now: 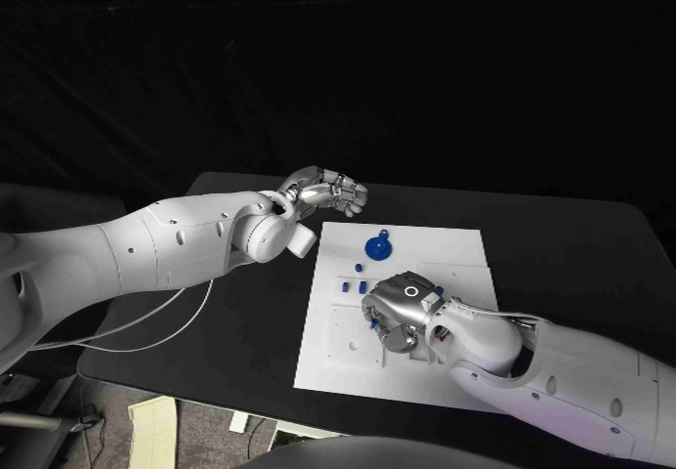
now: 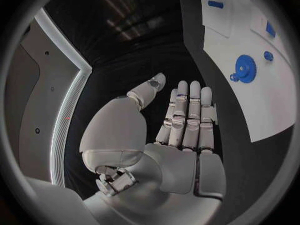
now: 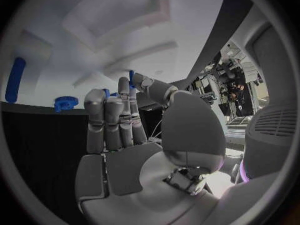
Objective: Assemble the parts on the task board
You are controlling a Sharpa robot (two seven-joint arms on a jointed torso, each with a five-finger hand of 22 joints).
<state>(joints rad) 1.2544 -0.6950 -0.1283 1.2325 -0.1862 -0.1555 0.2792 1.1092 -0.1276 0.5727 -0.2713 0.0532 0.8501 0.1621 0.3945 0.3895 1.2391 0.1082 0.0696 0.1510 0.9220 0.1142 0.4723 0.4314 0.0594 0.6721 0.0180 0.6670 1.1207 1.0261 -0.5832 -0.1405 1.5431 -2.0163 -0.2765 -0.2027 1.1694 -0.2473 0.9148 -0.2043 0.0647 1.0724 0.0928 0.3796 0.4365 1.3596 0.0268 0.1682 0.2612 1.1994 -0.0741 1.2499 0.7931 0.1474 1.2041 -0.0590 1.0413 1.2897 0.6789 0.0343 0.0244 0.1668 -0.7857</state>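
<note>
A robotics lab: a black counter (image 1: 564,244) stands against black drapes (image 1: 338,88), loose cables (image 1: 155,327) trail off its edge, and equipment racks (image 3: 234,87) crowd the room behind.

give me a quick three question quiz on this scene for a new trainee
1. True or false: the left hand holds a blue part.
2. Which hand is over the task board? A) left B) right C) both
3. Fill in: the large blue gear lies on the board's ____ half, away from the robot.

Key
1. False. In the left wrist view its fingers are straight and hold nothing, and it sits off the board's far left corner.
2. B. The right hand is over the board's middle, near the small blue parts.
3. Far.
</note>
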